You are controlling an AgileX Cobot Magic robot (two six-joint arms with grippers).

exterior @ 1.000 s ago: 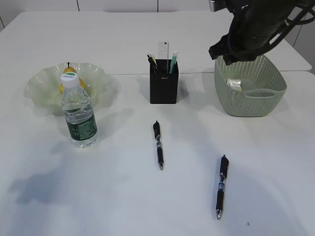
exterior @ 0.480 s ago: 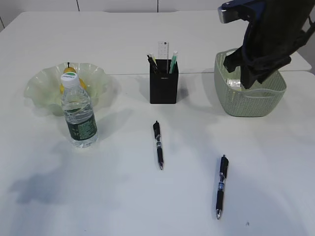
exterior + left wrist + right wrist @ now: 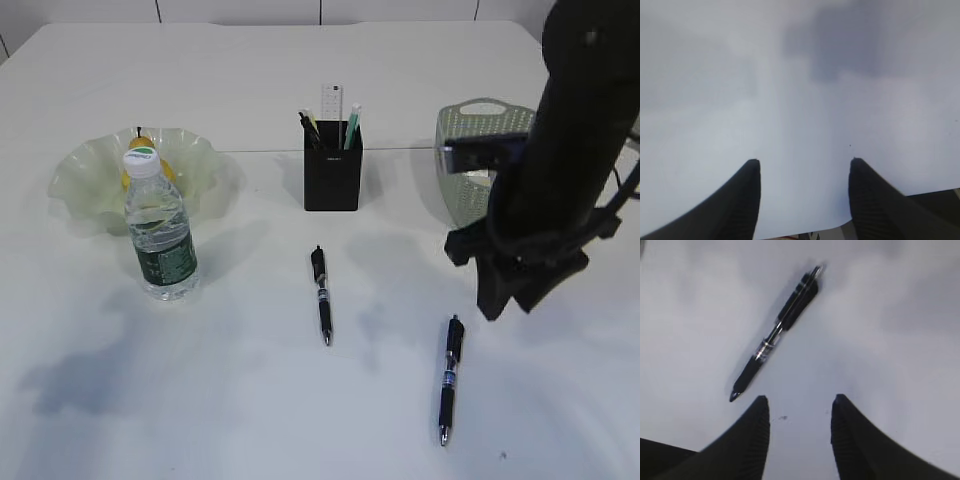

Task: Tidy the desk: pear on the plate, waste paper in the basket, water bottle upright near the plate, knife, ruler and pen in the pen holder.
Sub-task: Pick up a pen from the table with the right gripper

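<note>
The yellow pear (image 3: 141, 143) lies in the pale green plate (image 3: 88, 168), partly behind the upright water bottle (image 3: 160, 233). The black pen holder (image 3: 332, 168) holds the clear ruler (image 3: 332, 101), a green pen (image 3: 352, 126) and dark items; I cannot pick out the knife among them. Two black pens lie on the desk (image 3: 230, 390): one in the middle (image 3: 321, 295), one further right (image 3: 450, 378) (image 3: 777, 335). My right gripper (image 3: 505, 300) (image 3: 799, 399) hangs open just above and right of that pen. My left gripper (image 3: 805, 162) is open over bare desk. My arm partly hides the waste paper in the basket.
The sage green basket (image 3: 462, 132) stands at the back right, mostly covered by my right arm. A seam between two tabletops runs behind the plate and the pen holder. The near edge of the desk shows in the left wrist view.
My right arm has swung from above the basket forward and down to the desk beside the right-hand pen. Nothing else has moved.
</note>
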